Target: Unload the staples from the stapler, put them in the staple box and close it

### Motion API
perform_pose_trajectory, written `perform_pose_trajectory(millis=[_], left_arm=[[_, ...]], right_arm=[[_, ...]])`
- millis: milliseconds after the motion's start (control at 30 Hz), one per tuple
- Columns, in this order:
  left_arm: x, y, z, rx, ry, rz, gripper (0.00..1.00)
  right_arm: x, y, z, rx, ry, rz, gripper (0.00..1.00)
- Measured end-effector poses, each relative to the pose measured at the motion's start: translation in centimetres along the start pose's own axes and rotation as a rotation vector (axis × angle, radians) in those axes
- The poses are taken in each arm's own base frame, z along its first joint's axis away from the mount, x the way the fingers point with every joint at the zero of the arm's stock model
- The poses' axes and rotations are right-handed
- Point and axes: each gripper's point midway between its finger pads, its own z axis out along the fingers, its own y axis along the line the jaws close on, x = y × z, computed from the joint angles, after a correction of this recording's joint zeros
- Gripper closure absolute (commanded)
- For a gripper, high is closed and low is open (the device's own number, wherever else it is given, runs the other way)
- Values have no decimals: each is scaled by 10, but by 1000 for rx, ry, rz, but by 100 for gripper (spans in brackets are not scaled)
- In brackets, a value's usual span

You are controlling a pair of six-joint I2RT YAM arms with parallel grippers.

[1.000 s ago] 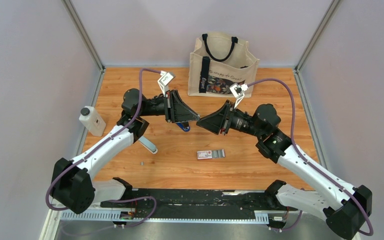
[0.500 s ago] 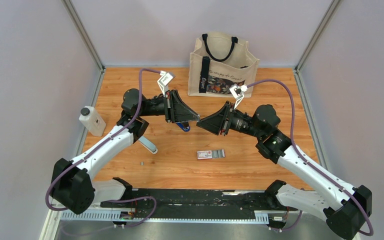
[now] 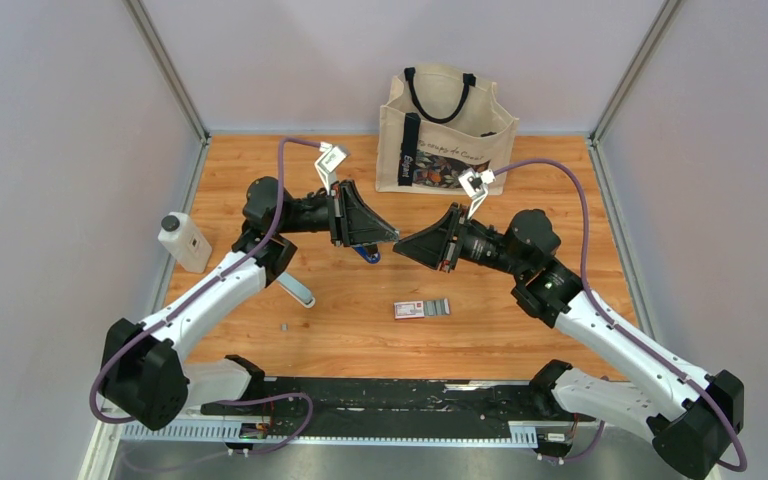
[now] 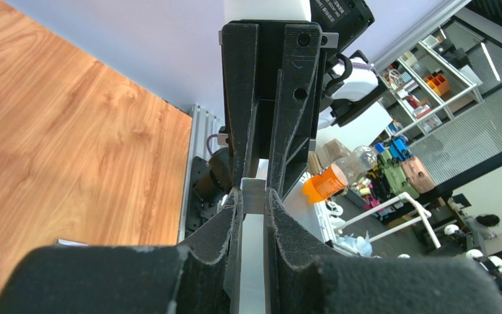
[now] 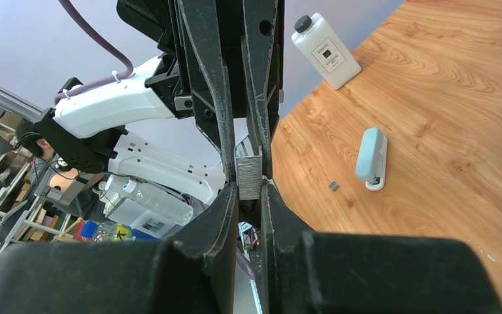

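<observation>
Top external: the left gripper [image 3: 388, 237] and the right gripper [image 3: 406, 242] meet tip to tip above the middle of the table. Over the last second only the right one has closed its fingers. The blue stapler [image 3: 367, 253] shows just under the left tip; whether it rests on the wood cannot be told. The white-and-red box [image 3: 422, 308] lies nearer, and the pale grey tool [image 3: 298, 290] lies to the left.

Left wrist: the left claw is pressed onto a silvery strip, and the right arm's fingers close on its far end.

Right wrist: the right claw pinches the staples [image 5: 248, 173], with the left fingers [image 5: 225, 131] flanking the strip's upper part. The strip looks clear of the stapler. This reads as a hand-off, so setting the strip down is probably what remains.
</observation>
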Motion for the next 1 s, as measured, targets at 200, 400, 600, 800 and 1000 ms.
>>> perform_pose_trajectory(millis=[200,400,600,800,1000], left_arm=[[1,1,-1,-8,3,6,73],[10,14,-3,-58,30,-1,41],[-8,23,-8,-188,61,66,39],[-18,42,-25,-343,71,168,39],[8,83,-53,-547,194,248,44]], right_arm=[[1,-2,0,4,1,2,95],[7,-8,-5,41,7,2,95],[25,-28,-24,161,44,-2,94],[66,-80,-48,386,152,36,94],[120,-151,-83,741,336,97,93]])
